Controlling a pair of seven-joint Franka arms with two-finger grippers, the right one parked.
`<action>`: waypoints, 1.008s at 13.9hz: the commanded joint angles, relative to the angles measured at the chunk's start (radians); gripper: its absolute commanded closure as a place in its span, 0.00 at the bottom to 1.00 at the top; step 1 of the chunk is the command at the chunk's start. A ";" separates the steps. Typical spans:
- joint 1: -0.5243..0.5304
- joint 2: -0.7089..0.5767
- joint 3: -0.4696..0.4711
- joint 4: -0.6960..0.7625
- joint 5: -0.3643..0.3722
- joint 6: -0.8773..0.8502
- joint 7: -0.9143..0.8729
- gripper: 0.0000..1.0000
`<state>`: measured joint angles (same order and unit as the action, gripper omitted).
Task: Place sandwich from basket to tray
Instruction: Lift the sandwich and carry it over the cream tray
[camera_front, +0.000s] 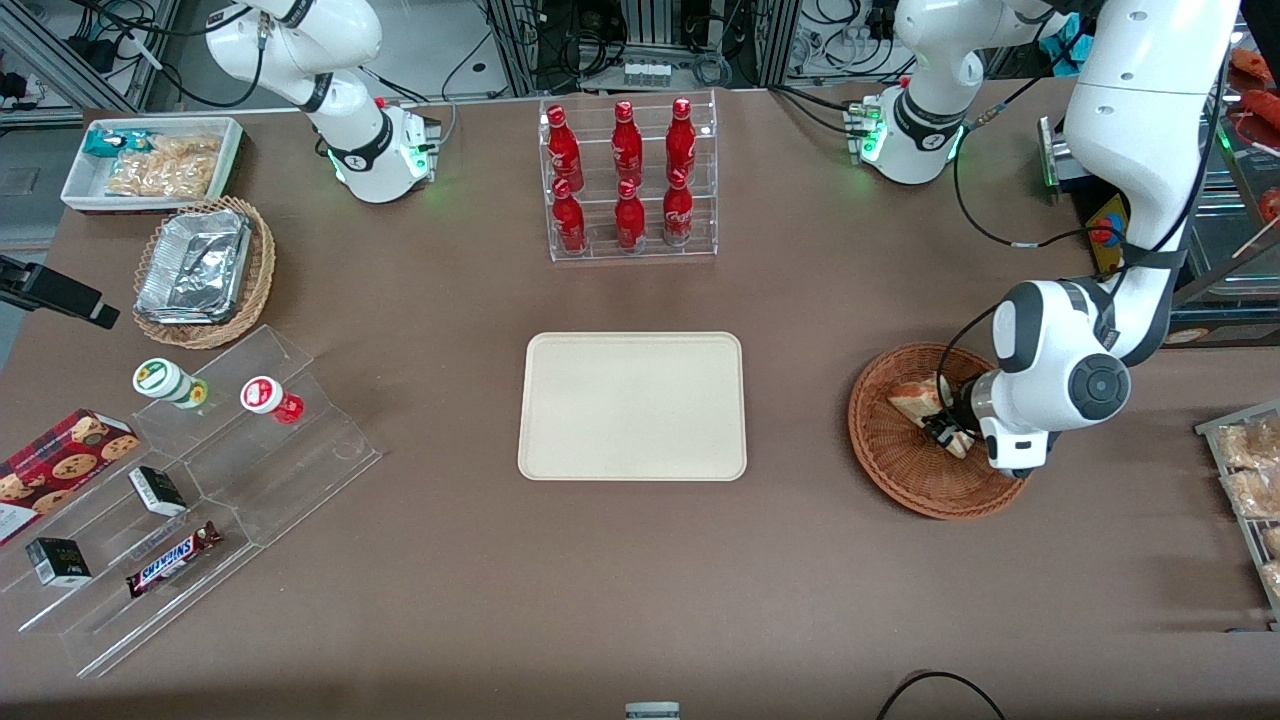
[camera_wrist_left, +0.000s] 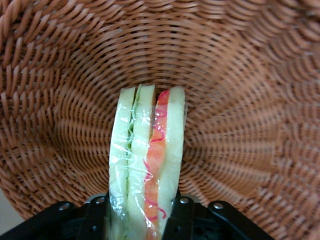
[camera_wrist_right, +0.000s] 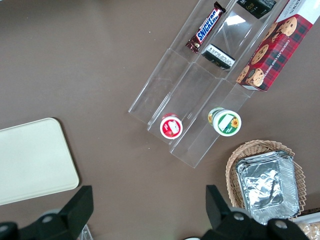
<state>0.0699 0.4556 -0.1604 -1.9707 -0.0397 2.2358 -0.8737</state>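
Now, gripper (camera_wrist_left: 142, 220): it is lowered inside the basket, and its two fingers are seen pinching the sandwich from either side at one end of the wedge.

Sandwich (camera_wrist_left: 147, 160): it is wrapped in clear film, stood on edge with its red-orange and green layers showing, and held between the fingers while still within the basket; whether it is lifted off the weave cannot be told.

Basket (camera_front: 905, 465): the reddish-brown wicker bowl is set toward the working arm's end of the table, well apart from the tray.

Tray (camera_front: 632, 406): the cream tray is lying bare in the middle of the table, nearer the front camera than the bottle rack (camera_front: 628, 180).

Step judged: the grasp appears made; lift and carry are not yet done.

Risk, slip: the film is smooth and the bread soft, so the wedge could be squeezed out of a narrow end grip.

Risk, snag: the sloped wicker wall could be caught if the lift is made too low.
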 joint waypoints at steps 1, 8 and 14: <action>-0.051 -0.075 0.005 0.042 0.003 -0.065 -0.010 0.88; -0.433 -0.049 -0.002 0.286 0.035 -0.274 0.065 0.88; -0.636 0.187 -0.021 0.547 0.029 -0.360 0.021 0.86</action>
<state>-0.5345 0.5261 -0.1813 -1.5662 -0.0203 1.9343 -0.8496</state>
